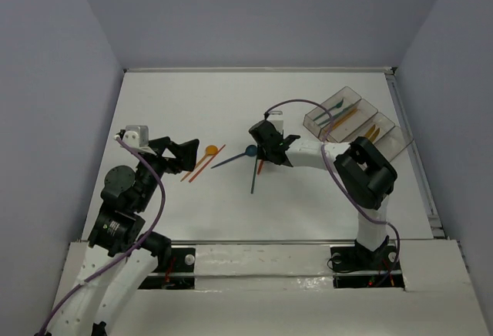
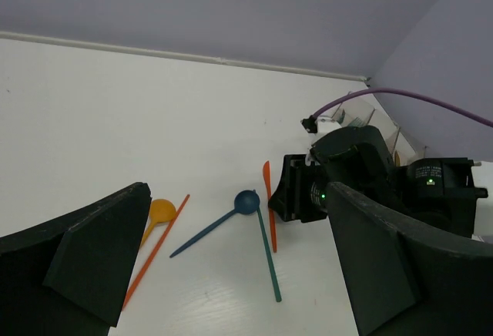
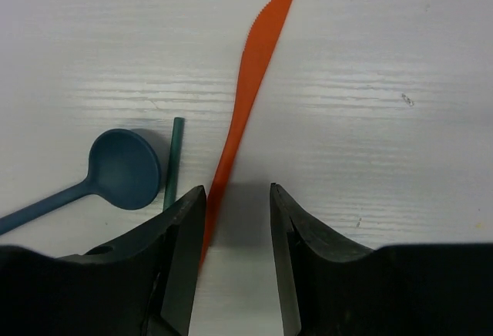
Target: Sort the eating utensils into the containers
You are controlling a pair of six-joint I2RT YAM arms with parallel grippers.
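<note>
- Top view. White tabletop. L claw over the L half, jaws wide, nothing held; orange spoon & a thin orange-red utensil lie just beside it. R claw is low near centre, over the orange knife, of which only a short bit shows. Blue spoon & dark green utensil lie close by. Containers: joined clear bins at far R, well apart from the loose utensils; teal pieces in the farthest bin, orange pieces in the next.
- L wrist view. L claw spread wide above the tabletop, empty. Between its fingers, L to R: orange spoon, orange-red utensil, blue spoon, green utensil, orange knife. Spoon bowl & green tip meet near the knife. R claw stands at the knife.
- R wrist view. R claw part open, astride the knife handle. Orange knife flat on the tabletop, serrated tip pointing away. Handle runs along the finger nearer the blue spoon; contact cannot be told. Other finger clearly apart, so no grip. Green utensil end sits betw. spoon bowl & knife.
</note>
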